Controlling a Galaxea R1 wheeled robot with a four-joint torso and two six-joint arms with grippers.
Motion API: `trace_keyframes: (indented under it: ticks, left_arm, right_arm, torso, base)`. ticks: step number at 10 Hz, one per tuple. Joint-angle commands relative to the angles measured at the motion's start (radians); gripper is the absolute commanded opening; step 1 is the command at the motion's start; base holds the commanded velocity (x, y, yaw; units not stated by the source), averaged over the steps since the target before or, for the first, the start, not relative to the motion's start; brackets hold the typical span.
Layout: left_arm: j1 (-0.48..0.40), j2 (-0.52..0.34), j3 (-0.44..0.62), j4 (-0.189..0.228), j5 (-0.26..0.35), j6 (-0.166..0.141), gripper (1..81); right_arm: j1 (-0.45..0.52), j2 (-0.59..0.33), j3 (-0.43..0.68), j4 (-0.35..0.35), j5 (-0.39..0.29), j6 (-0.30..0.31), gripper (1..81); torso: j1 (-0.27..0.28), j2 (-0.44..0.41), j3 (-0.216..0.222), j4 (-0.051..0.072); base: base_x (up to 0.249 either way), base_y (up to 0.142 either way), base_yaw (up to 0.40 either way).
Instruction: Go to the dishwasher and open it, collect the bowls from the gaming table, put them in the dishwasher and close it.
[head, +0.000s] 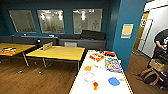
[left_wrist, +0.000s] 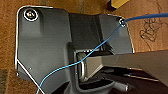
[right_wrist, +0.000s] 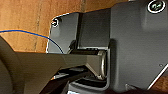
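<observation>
The dishwasher is out of view, but the gaming table is in view. In the head view I face a room with dark blue walls and wooden floor. A long white table (head: 80, 87) stands right in front of me. In the left wrist view the robot's dark plate (left_wrist: 45, 45) and a blue cable (left_wrist: 100, 46) hang over brown wooden floor (left_wrist: 150, 32). The right wrist view has the same kind of dark plate (right_wrist: 140, 45) and jointed bar (right_wrist: 50, 62) above wooden floor (right_wrist: 25, 20).
On the white table lie a red box (head: 96, 56), a colourful game board (head: 113, 64), a blue disc (head: 114, 81), an orange cup (head: 95, 85) and a clear ring (head: 89, 77). Yellow tables (head: 57, 53) stand to the left, dark sofas (head: 82, 41) behind. A person (head: 161, 41) with bags (head: 152, 75) is at the right.
</observation>
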Motion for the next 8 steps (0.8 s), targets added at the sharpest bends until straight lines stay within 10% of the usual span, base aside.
trace_keyframes:
  ticks: [1, 8]
  left_arm:
    - [-0.042, -0.004, 0.016, 0.001, 0.051, -0.003, 81.1]
    - [-0.04, -0.003, 0.011, -0.004, 0.056, -0.005, 81.1]
  right_arm:
    - [0.085, -0.252, 0.208, 0.13, -0.016, 0.064, 81.1]
    - [0.25, -0.764, 0.794, 0.414, 0.035, 0.067, 81.1]
  torso:
    - [0.0, 0.0, 0.0, 0.0]
    - [0.0, 0.0, 0.0, 0.0]
  base:
    - [0.0, 0.0, 0.0]
    - [0.0, 0.0, 0.0]
